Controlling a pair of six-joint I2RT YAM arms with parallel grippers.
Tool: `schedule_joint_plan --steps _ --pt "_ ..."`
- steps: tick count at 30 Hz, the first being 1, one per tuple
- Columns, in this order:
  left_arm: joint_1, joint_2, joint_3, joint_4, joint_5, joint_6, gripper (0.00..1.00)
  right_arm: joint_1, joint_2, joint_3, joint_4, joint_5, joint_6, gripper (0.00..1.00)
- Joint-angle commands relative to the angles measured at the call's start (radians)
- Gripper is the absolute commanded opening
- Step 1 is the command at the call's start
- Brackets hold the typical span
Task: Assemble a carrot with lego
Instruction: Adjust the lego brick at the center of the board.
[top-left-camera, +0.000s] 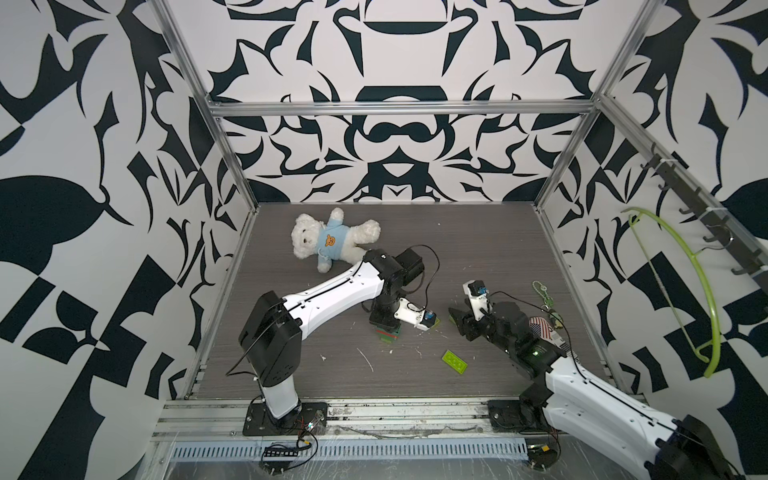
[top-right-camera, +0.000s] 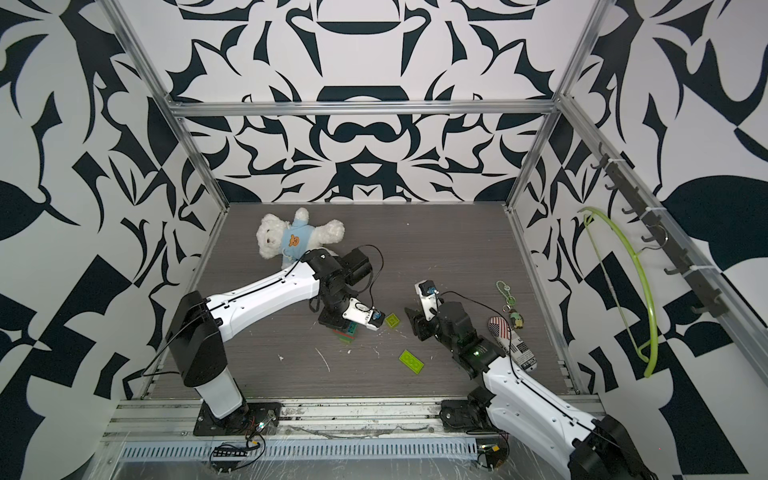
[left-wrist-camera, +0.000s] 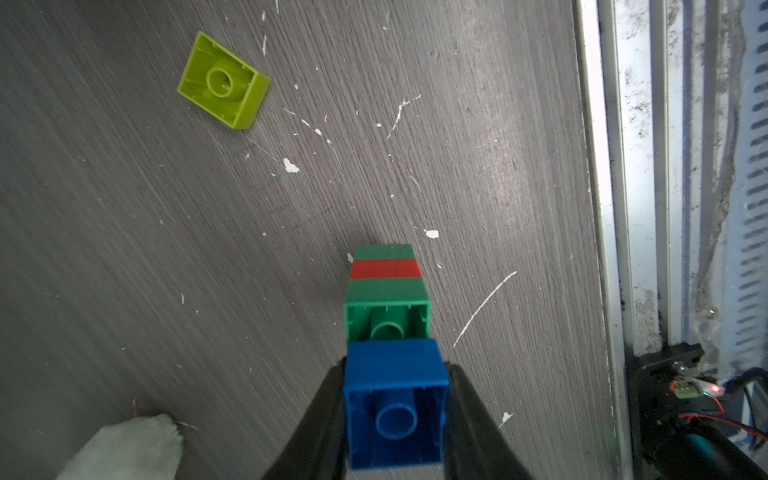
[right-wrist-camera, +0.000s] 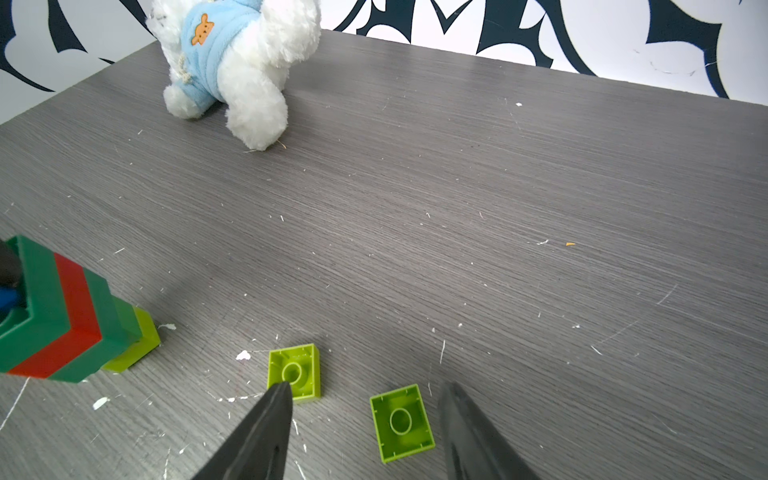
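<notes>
**The Tower Could Tip Over**

The left gripper (left-wrist-camera: 397, 372) squeezes the blue brick (left-wrist-camera: 395, 411) at the very top of the carrot (right-wrist-camera: 70, 328). The carrot stands upside down on the surface (right-wrist-camera: 457, 208), on its small lime tip (right-wrist-camera: 137, 347). I think a crooked push could knock it over or slide the blue brick off sideways.

The right gripper (right-wrist-camera: 365, 388) is partly open and holds nothing. It hangs low over a lime square brick (right-wrist-camera: 401, 422) near the carrot. A second lime brick (right-wrist-camera: 294, 372) lies closer to the carrot. Both lie bottom up, so they may be tricky to grab.

I cannot tell if the blue brick is clicked on. From above, the left arm hides most of the carrot.
</notes>
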Motion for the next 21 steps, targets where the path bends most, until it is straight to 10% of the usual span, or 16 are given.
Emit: schedule_joint_plan --steps 1,21 --pt "-0.008 0.085 -0.06 -0.098 -0.043 0.013 0.0 -0.004 -0.001 0.014 0.04 -0.01 0.016 0.61" --pt "0.004 0.041 0.013 -0.056 0.025 -0.027 0.0 -0.003 0.028 0.025 0.038 -0.018 0.016 0.61"
